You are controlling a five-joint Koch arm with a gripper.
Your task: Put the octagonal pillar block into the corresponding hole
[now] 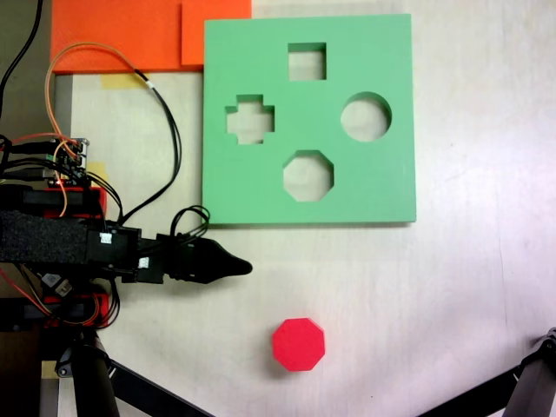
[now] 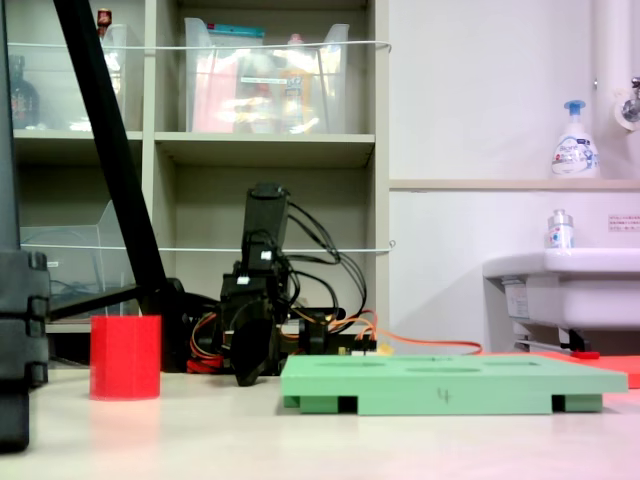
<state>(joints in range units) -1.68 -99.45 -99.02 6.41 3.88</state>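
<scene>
Red octagonal pillar block (image 1: 298, 344) on counter (image 1: 469, 295), apart from green board (image 1: 382, 182) w/ octagonal hole (image 1: 307, 175); end effector (image 1: 236, 267) closed, empty, btwn them

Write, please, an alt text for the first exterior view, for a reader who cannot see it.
Overhead view: a red octagonal block sits alone on a pale table, below a green foam board with square, cross, round and octagonal hole cutouts. The arm's black gripper reaches in from the left, holding nothing.
</scene>
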